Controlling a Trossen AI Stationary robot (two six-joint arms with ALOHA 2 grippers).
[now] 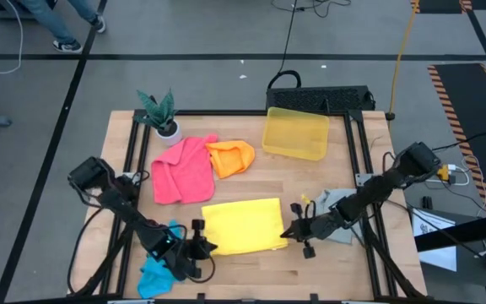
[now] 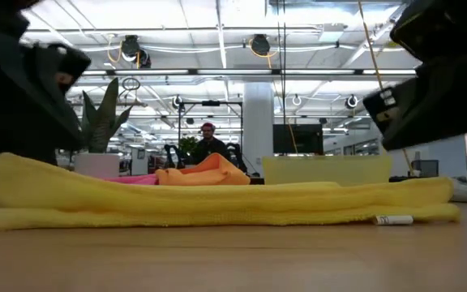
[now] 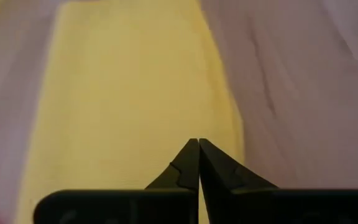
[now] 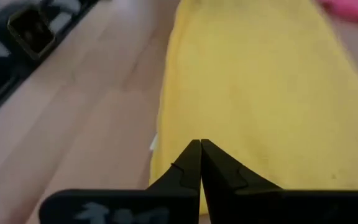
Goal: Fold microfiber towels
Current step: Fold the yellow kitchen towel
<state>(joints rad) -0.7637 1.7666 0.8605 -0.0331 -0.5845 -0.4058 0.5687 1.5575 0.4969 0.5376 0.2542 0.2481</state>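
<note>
While both pincers flank it, yellow towel (image 1: 241,225) lies lengthwise left-to-right.

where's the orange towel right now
In the high view the orange towel lies bunched toward the table's back, between the pink towel on its left and the yellow plastic bin on its right.

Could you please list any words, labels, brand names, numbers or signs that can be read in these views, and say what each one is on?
No text can be read in any view.
Care tag on the yellow towel: the small white tag at its near edge shows only faint marks in the low view, too small to read.
Papers beside the table's right edge in the high view: print too small to read.
Striped floor marking: a hazard pattern, no words.
</note>
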